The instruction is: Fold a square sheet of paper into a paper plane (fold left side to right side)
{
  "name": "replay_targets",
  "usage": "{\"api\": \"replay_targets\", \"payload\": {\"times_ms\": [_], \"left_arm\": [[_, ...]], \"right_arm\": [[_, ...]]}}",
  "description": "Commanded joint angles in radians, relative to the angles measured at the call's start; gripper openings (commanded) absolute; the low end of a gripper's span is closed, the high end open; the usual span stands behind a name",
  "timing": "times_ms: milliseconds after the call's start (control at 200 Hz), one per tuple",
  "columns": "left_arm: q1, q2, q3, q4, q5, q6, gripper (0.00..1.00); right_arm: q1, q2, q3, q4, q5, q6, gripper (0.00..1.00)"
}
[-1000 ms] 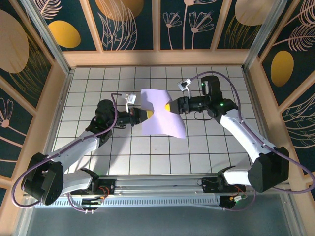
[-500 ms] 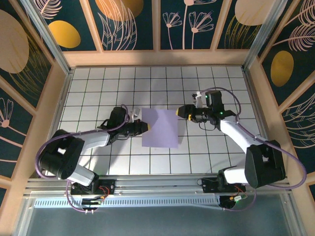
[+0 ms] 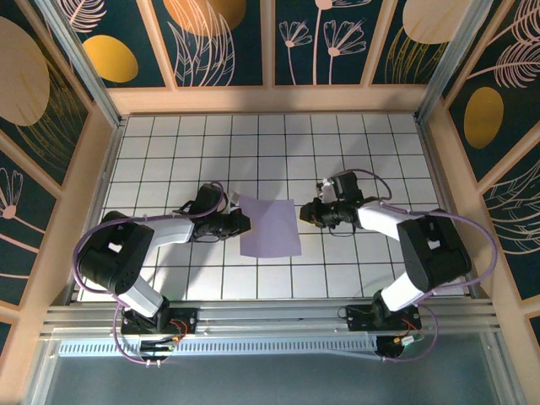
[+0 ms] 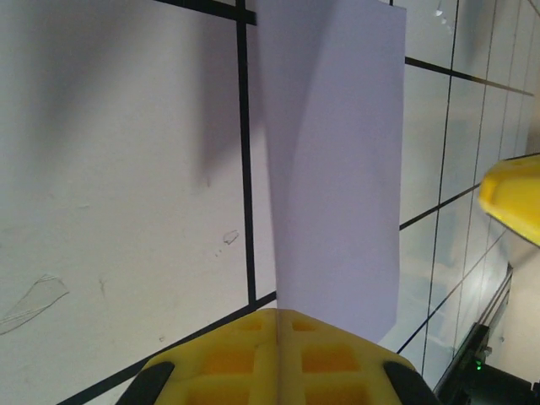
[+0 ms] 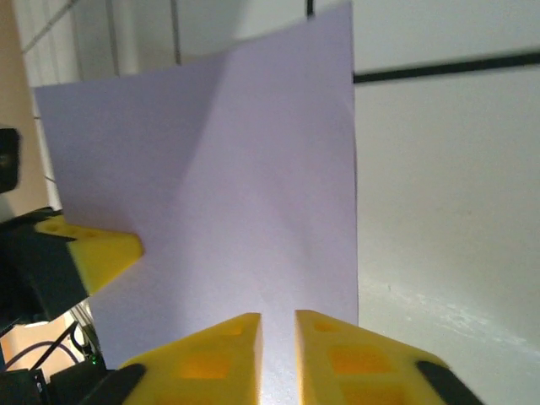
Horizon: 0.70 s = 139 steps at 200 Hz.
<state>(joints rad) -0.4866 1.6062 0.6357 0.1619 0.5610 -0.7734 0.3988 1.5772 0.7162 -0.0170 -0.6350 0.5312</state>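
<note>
The sheet (image 3: 270, 227) lay unfolded on the counter (image 3: 380, 152). The left pincer (image 3: 244, 223) pinched its left edge. The right pincer (image 3: 308, 213) was narrow at its right edge, grip unclear. No fold showed.

Entry: square sheet of paper (image 3: 270, 226).
Change logged: a second ago I had it raised and bowed between the two grippers. It now lies flat, reaching from the tips of the left gripper (image 3: 245, 224) across to the tips of the right gripper (image 3: 309, 213).
Arms: both have come down low.
Right jaws: narrowed from wide to a slim gap.
</note>
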Motion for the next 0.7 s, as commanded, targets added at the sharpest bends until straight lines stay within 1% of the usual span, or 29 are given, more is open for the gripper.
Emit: {"api": "replay_targets", "payload": {"times_ms": [0, 95, 135, 330, 591, 691], "left_arm": [[-0.004, -0.008, 0.025, -0.070, -0.016, 0.032, 0.00], [-0.006, -0.005, 0.042, -0.107, -0.013, 0.053, 0.00], [-0.006, -0.003, 0.047, -0.117, -0.011, 0.062, 0.00], [-0.010, -0.002, 0.067, -0.157, -0.013, 0.091, 0.00], [-0.012, 0.008, 0.082, -0.165, -0.015, 0.100, 0.00], [-0.012, -0.003, 0.088, -0.162, -0.008, 0.094, 0.09]], "right_arm": [[0.039, 0.049, 0.048, 0.018, 0.057, 0.000, 0.10], [0.067, 0.097, 0.079, 0.012, 0.080, -0.005, 0.03], [0.078, 0.112, 0.087, 0.011, 0.091, -0.005, 0.02], [0.097, 0.152, 0.103, 0.002, 0.114, -0.012, 0.01], [0.099, 0.157, 0.098, -0.043, 0.151, -0.041, 0.01], [0.099, 0.161, 0.092, -0.059, 0.165, -0.052, 0.01]]}}
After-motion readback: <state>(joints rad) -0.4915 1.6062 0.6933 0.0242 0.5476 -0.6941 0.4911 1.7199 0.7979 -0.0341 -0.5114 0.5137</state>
